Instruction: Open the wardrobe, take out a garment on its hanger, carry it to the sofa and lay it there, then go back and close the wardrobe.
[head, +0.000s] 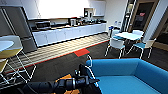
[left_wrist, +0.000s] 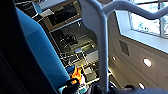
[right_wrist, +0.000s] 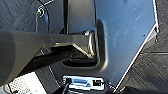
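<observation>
The bright-blue sofa (head: 125, 75) fills the lower right of the head view, its rounded back and arm close in front of me. My left arm comes in from the lower left, and my left gripper (head: 86, 79) is beside the sofa's near arm, shut on the pale hanger (head: 89, 65), whose hook stands up above it. In the left wrist view the hanger (left_wrist: 103, 42) crosses close to the camera and runs down into the dark cloth of the garment (left_wrist: 146, 90). The sofa (left_wrist: 40, 50) lies right beside it there.
A long kitchen counter with white cabinets (head: 67, 32) runs along the far wall, with a steel fridge (head: 17, 27) at its left. A white table with chairs (head: 128, 36) stands behind the sofa. Wire-legged stools (head: 11, 58) are at the left. A red patch (head: 82, 52) marks the carpet.
</observation>
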